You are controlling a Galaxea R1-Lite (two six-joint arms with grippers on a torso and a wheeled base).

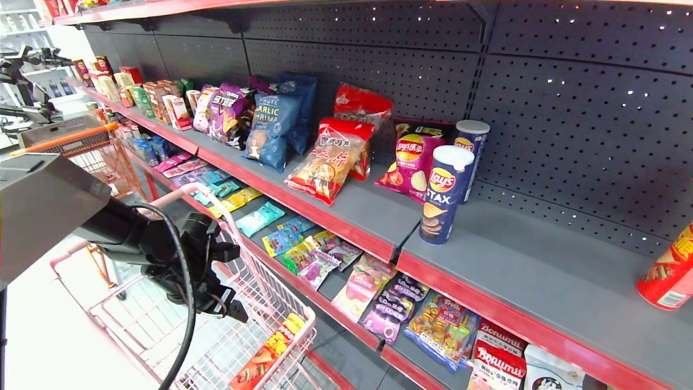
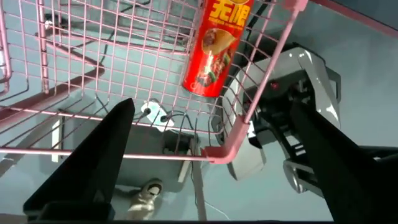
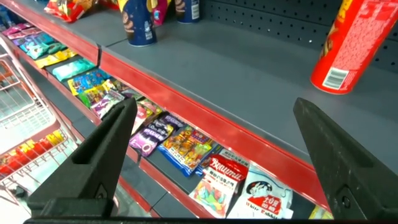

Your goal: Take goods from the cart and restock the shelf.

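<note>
Your left gripper (image 2: 211, 107) is spread wide and empty, near the red can (image 2: 214, 50) in the cart (image 2: 252, 106). Your right gripper (image 3: 216, 102) is likewise spread, holding nothing.

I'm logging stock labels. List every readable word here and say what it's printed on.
"Lay's STAX": front blue can.
"ARLIC HRIMP", first letters hidden: blue bag.
"Bonumi": red-and-white bag.
Red can and the other packs: print too small, blurred or turned away to read.

Right gripper (image 3: 214, 106) spread wide — red can (image 3: 348, 46) stands on shelf (image 3: 249, 74).
</note>
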